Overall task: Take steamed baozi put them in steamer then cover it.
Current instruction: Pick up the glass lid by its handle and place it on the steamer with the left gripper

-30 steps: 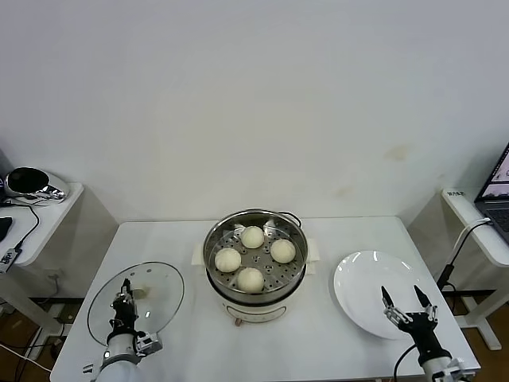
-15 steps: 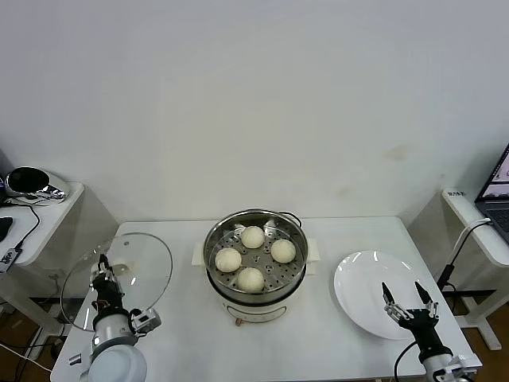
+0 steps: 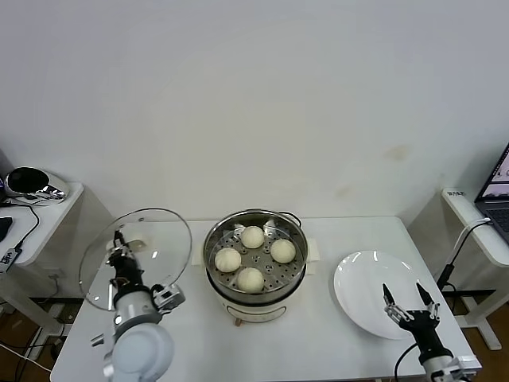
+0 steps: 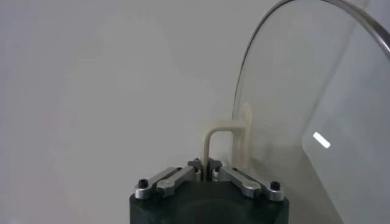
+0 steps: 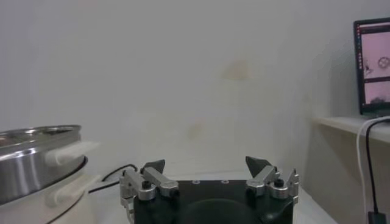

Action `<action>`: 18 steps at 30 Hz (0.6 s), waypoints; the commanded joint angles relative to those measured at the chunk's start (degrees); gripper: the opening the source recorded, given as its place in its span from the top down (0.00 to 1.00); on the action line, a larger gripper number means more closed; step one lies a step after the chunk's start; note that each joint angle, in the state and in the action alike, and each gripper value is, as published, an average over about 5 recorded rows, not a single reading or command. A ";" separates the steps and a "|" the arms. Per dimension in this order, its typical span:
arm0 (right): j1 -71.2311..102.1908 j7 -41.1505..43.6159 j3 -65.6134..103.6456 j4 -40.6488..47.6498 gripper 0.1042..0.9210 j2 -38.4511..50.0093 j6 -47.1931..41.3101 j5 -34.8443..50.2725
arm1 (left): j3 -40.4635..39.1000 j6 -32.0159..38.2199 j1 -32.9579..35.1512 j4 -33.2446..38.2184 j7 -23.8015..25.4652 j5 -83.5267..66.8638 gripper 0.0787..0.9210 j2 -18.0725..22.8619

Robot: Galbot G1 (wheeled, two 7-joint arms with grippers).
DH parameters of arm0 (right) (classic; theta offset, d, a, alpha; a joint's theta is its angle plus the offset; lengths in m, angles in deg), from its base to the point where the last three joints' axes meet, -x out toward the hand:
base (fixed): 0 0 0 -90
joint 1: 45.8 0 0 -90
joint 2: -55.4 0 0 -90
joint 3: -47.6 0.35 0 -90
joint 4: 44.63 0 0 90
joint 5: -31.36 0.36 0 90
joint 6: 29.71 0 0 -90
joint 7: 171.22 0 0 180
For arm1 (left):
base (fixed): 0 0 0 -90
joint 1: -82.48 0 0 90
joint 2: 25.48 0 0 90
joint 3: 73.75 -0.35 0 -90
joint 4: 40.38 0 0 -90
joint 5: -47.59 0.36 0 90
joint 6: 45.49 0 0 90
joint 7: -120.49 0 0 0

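The steamer [image 3: 255, 278] stands open at the table's middle, with several cream-white baozi [image 3: 250, 279] on its perforated tray. My left gripper [image 3: 119, 245] is shut on the cream handle [image 4: 226, 137] of the glass cover [image 3: 135, 256] and holds it tilted in the air, left of the steamer. In the left wrist view the cover's metal rim [image 4: 292, 18] arcs away from the jaws. My right gripper [image 3: 408, 305] is open and empty over the near edge of the white plate [image 3: 370, 290]. The steamer's rim also shows in the right wrist view [image 5: 36, 146].
A side table [image 3: 36, 211] with a dark helmet-like object [image 3: 30, 183] stands at the far left. A laptop [image 3: 497, 187] and a cable [image 3: 461, 243] are at the far right. The white table [image 3: 334, 350] ends close in front.
My left gripper has lifted the cover off the table, tilted it up and carried it towards the steamer. The right gripper has stayed by the plate.
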 commanded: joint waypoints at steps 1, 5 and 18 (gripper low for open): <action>-0.05 -0.15 0.23 0.79 0.12 -1.77 0.21 -2.06 | -11.02 -2.80 -9.59 -6.96 5.50 7.15 0.94 5.20; -0.41 -0.26 0.60 1.23 0.12 -1.86 0.06 -2.47 | -14.98 -3.32 -12.50 -10.14 6.20 9.48 0.94 7.64; -1.56 -0.50 0.13 2.73 0.12 -2.36 0.30 -3.80 | -29.70 -3.54 -19.98 -21.68 2.72 9.71 0.94 11.44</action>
